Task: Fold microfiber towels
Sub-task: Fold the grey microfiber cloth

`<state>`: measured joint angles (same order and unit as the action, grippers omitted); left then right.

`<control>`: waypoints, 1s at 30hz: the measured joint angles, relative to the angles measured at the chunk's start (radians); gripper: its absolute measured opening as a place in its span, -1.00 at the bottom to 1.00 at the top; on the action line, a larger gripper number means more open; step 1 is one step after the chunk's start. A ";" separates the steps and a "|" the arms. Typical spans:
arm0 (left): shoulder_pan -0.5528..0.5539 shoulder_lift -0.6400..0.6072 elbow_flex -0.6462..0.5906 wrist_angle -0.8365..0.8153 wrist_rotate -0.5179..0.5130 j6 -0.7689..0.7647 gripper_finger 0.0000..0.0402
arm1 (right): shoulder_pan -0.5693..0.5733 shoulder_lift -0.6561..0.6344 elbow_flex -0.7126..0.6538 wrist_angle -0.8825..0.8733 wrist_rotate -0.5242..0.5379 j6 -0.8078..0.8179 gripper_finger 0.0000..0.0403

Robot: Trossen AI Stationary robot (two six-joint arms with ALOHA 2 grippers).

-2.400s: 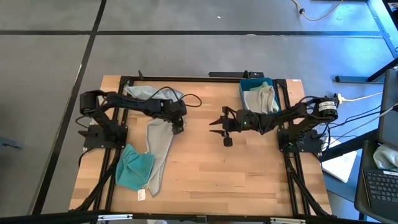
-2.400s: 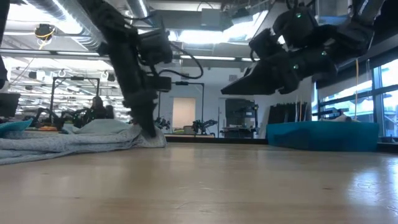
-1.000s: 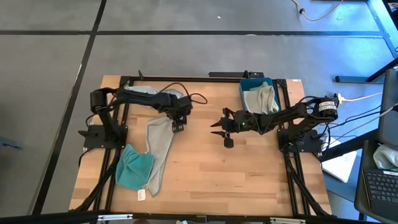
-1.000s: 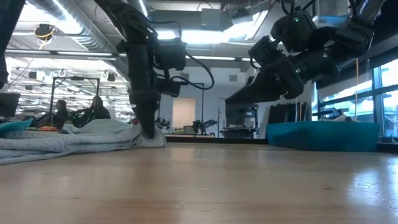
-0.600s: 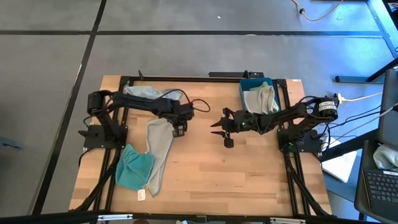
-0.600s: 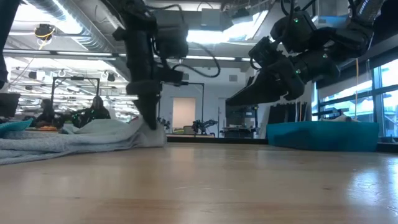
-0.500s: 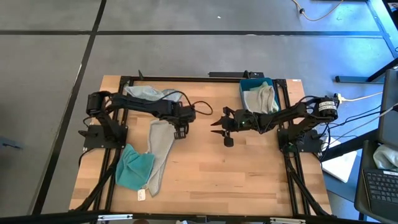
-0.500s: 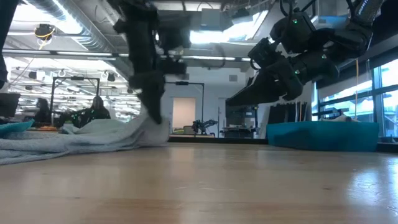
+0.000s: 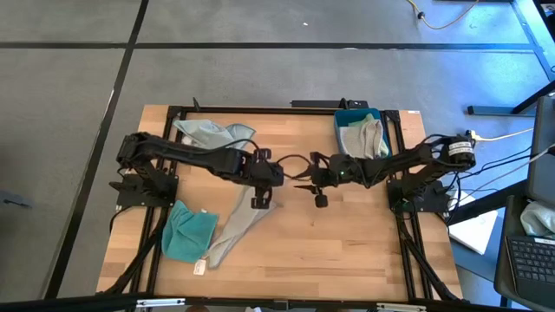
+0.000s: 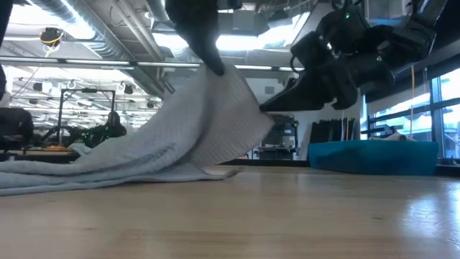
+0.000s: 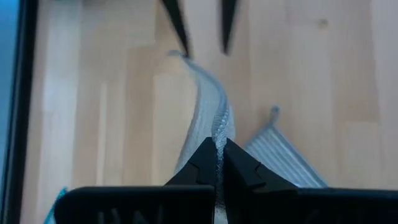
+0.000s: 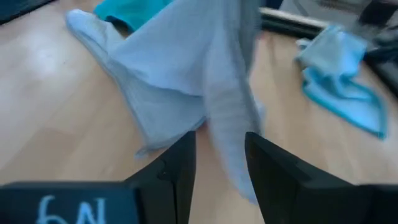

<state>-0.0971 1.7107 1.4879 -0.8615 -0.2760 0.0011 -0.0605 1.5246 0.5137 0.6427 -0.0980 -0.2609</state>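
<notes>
A light grey towel (image 9: 236, 224) runs slantwise across the table's middle left; its far end is lifted and its near end (image 9: 212, 253) lies on the wood, beside a white tag (image 9: 198, 267). My left gripper (image 9: 260, 198) is shut on the raised end. My right gripper (image 9: 301, 185) hovers open just right of it, fingertips toward the towel. In the right wrist view the raised cloth (image 12: 211, 87) hangs right before the open fingers (image 12: 180, 163). A teal towel (image 9: 186, 232) lies crumpled at the near left. My left gripper pinches the grey towel's far edge (image 11: 217, 134) between its two shut fingers, coming steeply from above. The cloth stands up as a narrow ridge out of the fingertips. That end is lifted clear; the rest slopes down, fairly taut (image 10: 172, 144), to the table. My right gripper: I cannot tell whether a fingertip touches the towel's raised corner (image 11: 177, 55).
A pale blue-green towel (image 9: 206, 132) lies bunched at the far left. A blue tray (image 9: 347, 117) holding more towels (image 9: 364, 137) stands at the far right. Bare wood spans the table's near right half (image 9: 347, 251).
My left gripper has taken hold of the grey towel's far end, risen, and gone toward the table's right, close to my right gripper. The towel's far end is lifted and dragged rightward; its near end has stayed down, so the cloth now lies slantwise.
</notes>
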 joint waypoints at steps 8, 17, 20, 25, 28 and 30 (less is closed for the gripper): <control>-0.080 0.000 0.000 -0.032 -0.046 -0.068 -1.00 | 0.044 -0.104 0.000 0.002 0.026 -0.089 -0.30; -0.095 -0.003 0.000 -0.021 -0.106 -0.109 -1.00 | 0.094 0.011 0.000 0.099 -0.007 -0.006 0.01; -0.095 -0.003 0.000 -0.021 -0.107 -0.114 -1.00 | 0.107 0.002 0.001 0.096 0.024 0.018 0.19; -0.095 -0.003 0.000 -0.019 -0.107 -0.105 -1.00 | 0.099 0.024 0.001 0.069 0.111 -0.010 0.29; -0.095 -0.003 0.000 -0.019 -0.108 -0.104 -1.00 | 0.087 0.049 0.001 0.074 0.084 -0.009 0.24; -0.095 -0.003 0.000 -0.019 -0.108 -0.104 -1.00 | 0.085 0.069 0.001 0.074 0.082 -0.009 0.17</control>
<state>-0.1921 1.7073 1.4883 -0.8803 -0.3840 -0.1029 0.0242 1.5941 0.5144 0.7166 -0.0155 -0.2703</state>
